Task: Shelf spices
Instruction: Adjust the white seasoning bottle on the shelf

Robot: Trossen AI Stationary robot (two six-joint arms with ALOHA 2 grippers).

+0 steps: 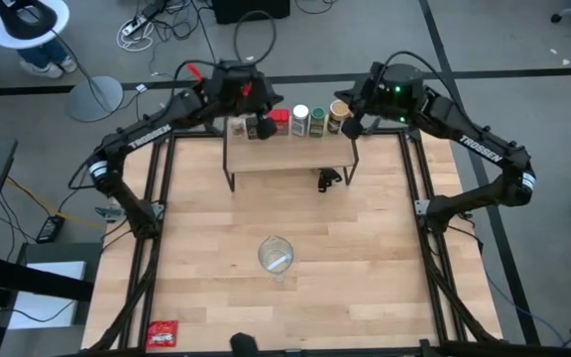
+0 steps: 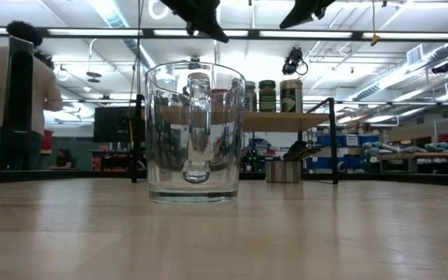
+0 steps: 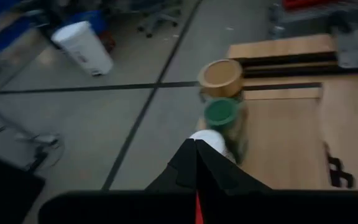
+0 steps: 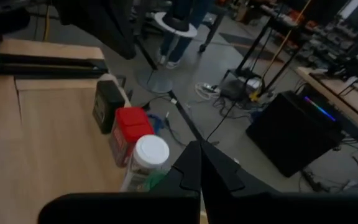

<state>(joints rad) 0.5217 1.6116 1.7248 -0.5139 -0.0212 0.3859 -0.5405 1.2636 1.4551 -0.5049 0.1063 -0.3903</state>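
The shelf (image 1: 290,157), a light wood plank on thin black legs, stands at the table's far middle. Along its far edge the spices stand in a row: small jar, dark green tin (image 4: 107,106), red tin (image 4: 129,134), white-lidded jar (image 4: 149,154), green-lidded jar (image 3: 220,114), tan-lidded jar (image 3: 220,78). My left gripper (image 3: 196,142) hovers shut above the row's left end (image 1: 264,117), holding nothing. My right gripper (image 4: 199,144) hovers shut above the row's right end (image 1: 353,123), also holding nothing. In the low view, both grippers (image 2: 204,19) (image 2: 308,11) hang high above the shelf.
A clear glass mug (image 1: 276,256) stands mid-table, nearer than the shelf. A small dark object (image 1: 327,178) sits on the table by the shelf's near right leg. A flat red packet (image 1: 164,334) lies at the near left corner. A person (image 2: 14,93) stands beyond the table.
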